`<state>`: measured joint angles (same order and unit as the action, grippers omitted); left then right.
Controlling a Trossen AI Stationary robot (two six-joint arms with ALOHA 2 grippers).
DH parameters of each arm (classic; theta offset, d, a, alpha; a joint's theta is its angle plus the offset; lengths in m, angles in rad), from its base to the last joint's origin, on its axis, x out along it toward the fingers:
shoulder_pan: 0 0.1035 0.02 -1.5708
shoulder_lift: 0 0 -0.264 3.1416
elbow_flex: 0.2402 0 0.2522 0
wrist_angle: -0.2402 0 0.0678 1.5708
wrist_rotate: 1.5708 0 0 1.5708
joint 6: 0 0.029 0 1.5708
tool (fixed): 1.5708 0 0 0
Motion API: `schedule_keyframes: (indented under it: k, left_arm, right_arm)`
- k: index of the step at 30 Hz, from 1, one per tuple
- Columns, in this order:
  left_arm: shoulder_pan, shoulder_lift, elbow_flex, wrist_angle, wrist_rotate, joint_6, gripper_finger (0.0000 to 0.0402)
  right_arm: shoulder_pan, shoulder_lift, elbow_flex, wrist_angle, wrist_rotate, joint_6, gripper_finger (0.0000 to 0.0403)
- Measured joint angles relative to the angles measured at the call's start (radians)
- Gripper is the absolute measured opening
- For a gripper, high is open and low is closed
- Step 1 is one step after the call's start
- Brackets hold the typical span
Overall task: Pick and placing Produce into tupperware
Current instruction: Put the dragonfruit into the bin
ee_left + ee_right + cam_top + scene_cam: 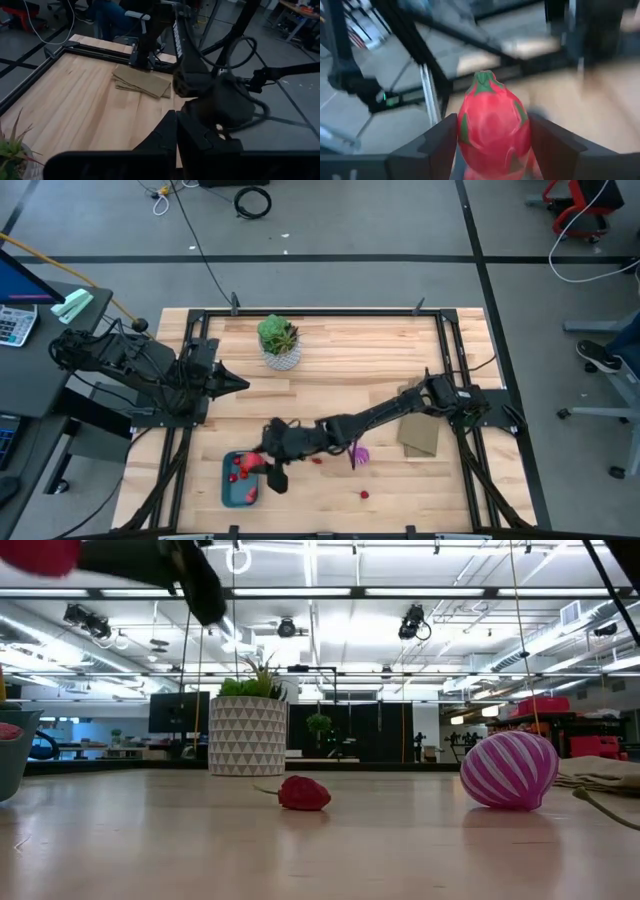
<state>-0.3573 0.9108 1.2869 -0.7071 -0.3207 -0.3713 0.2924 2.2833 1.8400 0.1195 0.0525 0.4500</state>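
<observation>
On the wooden tabletop [330, 380], the teal tray [232, 492] with small red pieces sits near the front edge, left of centre. My right gripper [268, 468] hovers above it, clamped on the red-pink fruit [492, 127]. My left gripper [238, 384] waits, closed, by the left edge; the purple ball [360, 455] and a red piece [363, 494] lie further right.

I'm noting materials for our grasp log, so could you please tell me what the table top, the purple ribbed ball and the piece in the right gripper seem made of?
Table top: pale wood planks, matte, grain and seams visible. Purple ribbed ball: probably glossy plastic, magenta with white stripes and a slight sheen. Red-pink piece clamped in the right gripper: smooth, shiny, with flat green leaf marks, likely a plastic imitation fruit.
</observation>
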Motion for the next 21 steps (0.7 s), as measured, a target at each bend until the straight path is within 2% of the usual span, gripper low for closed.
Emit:
schedule_keyframes:
  k: [3, 6, 12, 15, 18, 21]
  left_arm:
    - [0.000, 0.000, 0.000, 0.000, 0.000, -0.011, 0.0017]
    - [0.000, 0.000, 0.000, 0.000, 0.000, -0.011, 0.0022]
    - [0.000, 0.000, 0.000, 0.000, 0.000, -0.010, 0.0022]
    - [0.000, 0.000, 0.000, 0.000, 0.000, -0.015, 0.0016]
    - [-0.001, 0.000, 0.002, -0.040, 0.011, -0.085, 0.0010]
    - [-0.032, 0.000, 0.002, -0.152, 0.032, -0.219, 0.0007]
  right_arm:
    - [-0.026, -0.001, 0.000, 0.081, -0.011, -0.061, 0.0232]
    - [-0.048, -0.001, 0.000, 0.072, -0.048, -0.084, 0.0232]
    - [-0.065, 0.020, -0.001, 0.108, -0.146, -0.060, 0.0233]
    - [-0.063, 0.047, -0.001, 0.125, -0.157, -0.041, 0.0233]
    - [-0.056, 0.067, -0.002, 0.132, -0.164, -0.023, 0.0233]
    - [-0.052, 0.070, -0.002, 0.115, -0.165, -0.024, 0.0233]
